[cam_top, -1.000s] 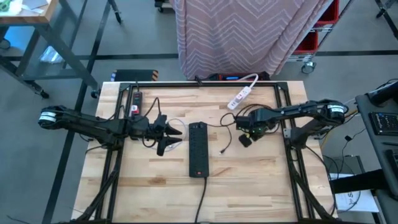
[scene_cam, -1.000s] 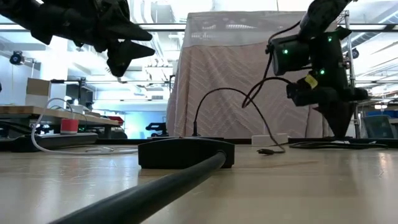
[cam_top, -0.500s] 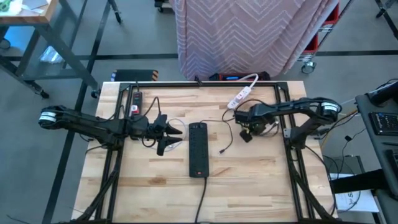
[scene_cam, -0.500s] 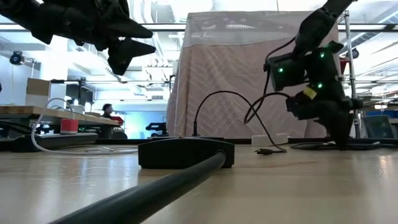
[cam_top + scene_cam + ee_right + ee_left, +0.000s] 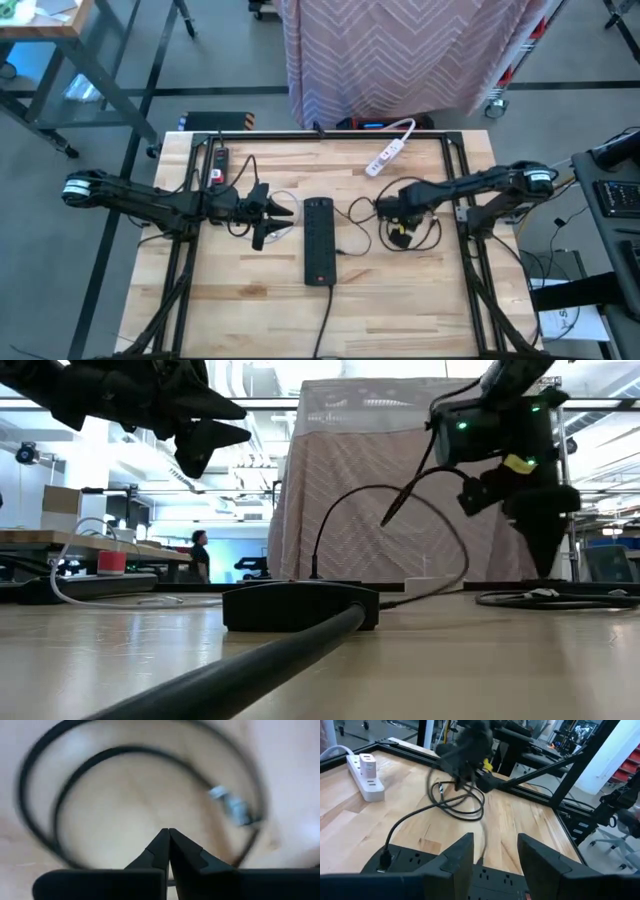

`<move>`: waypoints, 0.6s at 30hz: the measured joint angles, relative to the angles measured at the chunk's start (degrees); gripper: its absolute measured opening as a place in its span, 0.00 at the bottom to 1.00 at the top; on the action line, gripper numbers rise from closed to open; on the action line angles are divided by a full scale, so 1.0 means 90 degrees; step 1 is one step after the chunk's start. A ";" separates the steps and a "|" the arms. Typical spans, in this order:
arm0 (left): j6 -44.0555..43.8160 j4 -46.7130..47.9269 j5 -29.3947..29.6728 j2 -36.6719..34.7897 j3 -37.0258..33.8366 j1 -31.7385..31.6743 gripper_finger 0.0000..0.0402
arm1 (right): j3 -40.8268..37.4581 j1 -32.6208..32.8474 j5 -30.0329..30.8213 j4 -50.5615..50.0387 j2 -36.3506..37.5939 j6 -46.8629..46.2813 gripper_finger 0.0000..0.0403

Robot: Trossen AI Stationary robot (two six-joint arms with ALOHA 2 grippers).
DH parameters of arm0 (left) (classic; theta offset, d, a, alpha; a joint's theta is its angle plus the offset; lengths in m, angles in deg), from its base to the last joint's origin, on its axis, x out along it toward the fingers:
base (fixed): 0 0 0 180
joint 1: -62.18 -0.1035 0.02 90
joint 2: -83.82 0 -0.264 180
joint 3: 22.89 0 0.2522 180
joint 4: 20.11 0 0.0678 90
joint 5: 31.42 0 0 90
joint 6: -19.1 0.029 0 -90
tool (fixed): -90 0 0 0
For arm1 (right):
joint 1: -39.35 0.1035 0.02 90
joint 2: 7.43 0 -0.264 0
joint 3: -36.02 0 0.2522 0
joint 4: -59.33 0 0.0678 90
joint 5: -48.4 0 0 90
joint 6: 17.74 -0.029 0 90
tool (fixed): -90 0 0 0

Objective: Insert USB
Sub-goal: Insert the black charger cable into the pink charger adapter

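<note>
Two dark arms, green LEDs, yellow tag, blk fingers

My table [image 5: 250, 290] is pale planked wood with visible grain, framed in matt black metal rails [image 5: 330, 135]. On it lies a black plastic power strip [image 5: 318, 240]; beyond it, a glossy white plastic strip [image 5: 367, 780]. My fingers [image 5: 167, 851] look matt black. Behind the table hangs a chevron-patterned cloth [image 5: 400, 55].

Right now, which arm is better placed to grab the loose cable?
Probably the right. Its gripper hangs shut over the cable coiled on the table, plug just ahead. The left gripper hovers open across the power strip.
</note>
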 joint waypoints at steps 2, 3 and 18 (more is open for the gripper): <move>0.0000 -0.0009 0.0000 0.0000 0.0000 0.0000 0.35 | 0.0074 -0.0359 0.0002 -0.0005 0.0000 0.0697 0.01; 0.0000 -0.0009 0.0000 0.0000 0.0000 0.0000 0.36 | 0.0100 -0.0523 0.0009 -0.0006 0.0002 0.1086 0.02; -0.0192 -0.0030 0.0005 0.0000 0.0083 0.0000 0.33 | -0.0073 -0.1534 -0.0005 -0.0089 -0.0262 0.4885 0.34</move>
